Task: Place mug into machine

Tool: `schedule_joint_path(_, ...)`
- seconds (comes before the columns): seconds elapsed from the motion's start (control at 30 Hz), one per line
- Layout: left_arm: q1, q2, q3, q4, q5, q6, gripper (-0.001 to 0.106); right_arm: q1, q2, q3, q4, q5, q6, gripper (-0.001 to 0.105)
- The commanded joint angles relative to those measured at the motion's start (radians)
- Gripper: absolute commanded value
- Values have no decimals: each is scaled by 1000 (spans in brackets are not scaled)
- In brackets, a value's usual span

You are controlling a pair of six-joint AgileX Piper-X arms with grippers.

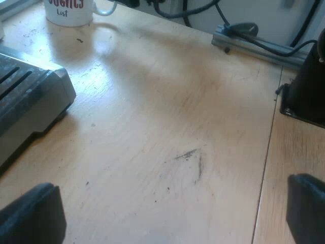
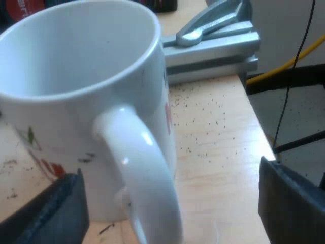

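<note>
On the white mug (image 1: 68, 12) standing on the counter, I read "List" beneath red lettering too cut off to read.

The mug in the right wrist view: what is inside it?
Inside the mug only bare white inner wall shows, with nothing sticking up. Its bottom is hidden by the near wall, so I cannot tell what lies there.

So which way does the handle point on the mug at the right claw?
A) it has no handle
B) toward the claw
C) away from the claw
B: the mug has its handle sticking out toward the open right claw, between the two fingers.
</note>
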Motion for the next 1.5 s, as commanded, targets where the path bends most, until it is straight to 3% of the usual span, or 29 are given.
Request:
schedule_joint_path(0.03, -4, -2, -3, -11, 2, -14, 91, -4, 26, -29, -11, -15, -12, 71)
schedule_joint_path(0.33, -4, -2, -3, -11, 2, -14, 91, -4, 130, -119, 2, -60, -12, 71)
schedule_joint_path(0.6, -4, -2, -3, -11, 2, -14, 91, -4, 132, -128, 11, -126, -12, 71)
schedule_joint_path(0.7, -4, -2, -3, -11, 2, -14, 91, -4, 132, -128, 16, -129, -12, 57)
schedule_joint_path(0.77, -4, -2, -3, -11, 2, -14, 91, -4, 132, -128, 16, -136, -12, 38)
schedule_joint_path(0.8, -4, -2, -3, -11, 2, -14, 91, -4, 132, -128, 16, -137, -12, 35)
schedule_joint_path(0.93, -4, -2, -3, -11, 2, -14, 91, -4, 128, -128, 16, -184, -16, 2)
schedule_joint_path(1.17, -4, -2, -3, -11, 2, -14, 91, -2, 54, -128, 56, -216, -39, 0)
schedule_joint_path(1.37, -4, -2, -3, -31, 2, -14, 91, -2, -151, -123, 247, -212, -127, 0)
schedule_joint_path(1.5, -4, -2, -3, -56, -60, -14, 91, -2, -333, -116, 440, -208, -166, 0)
